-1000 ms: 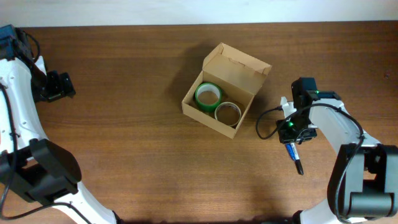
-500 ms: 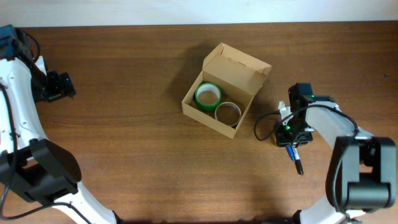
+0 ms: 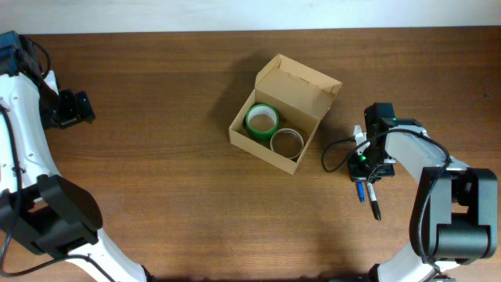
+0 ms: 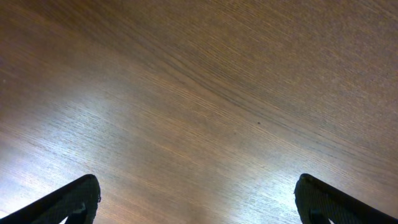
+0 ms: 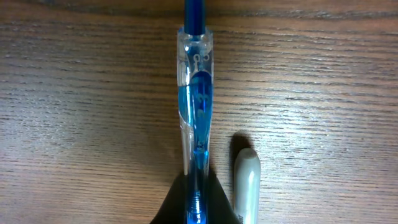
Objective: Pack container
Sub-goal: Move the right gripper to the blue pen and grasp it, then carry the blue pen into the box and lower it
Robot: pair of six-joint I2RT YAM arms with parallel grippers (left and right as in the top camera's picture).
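The tan cardboard container (image 3: pixel 301 88) stands open at the table's middle, lid flap up at the back. Inside lie a green tape roll (image 3: pixel 262 120) and a pale tape roll (image 3: pixel 286 142). My right gripper (image 3: pixel 364 176) is to the right of the container, shut on a blue clear pen (image 3: pixel 360 190), low over the table. In the right wrist view the blue pen (image 5: pixel 196 112) runs straight out from the shut jaws (image 5: pixel 196 208). A second pen (image 3: pixel 375 206) lies beside it, its grey end (image 5: pixel 247 186) showing. My left gripper (image 3: pixel 74 108) is open and empty at the far left.
The left wrist view shows bare brown wood (image 4: pixel 199 93) between the open fingers (image 4: pixel 199 205). The right arm's cable (image 3: pixel 333 153) loops in the air between the container and the right gripper. The table's back edge (image 3: pixel 235 33) runs along the top.
My right gripper has come down a little and shut on the blue pen. The left arm and the container have not moved.
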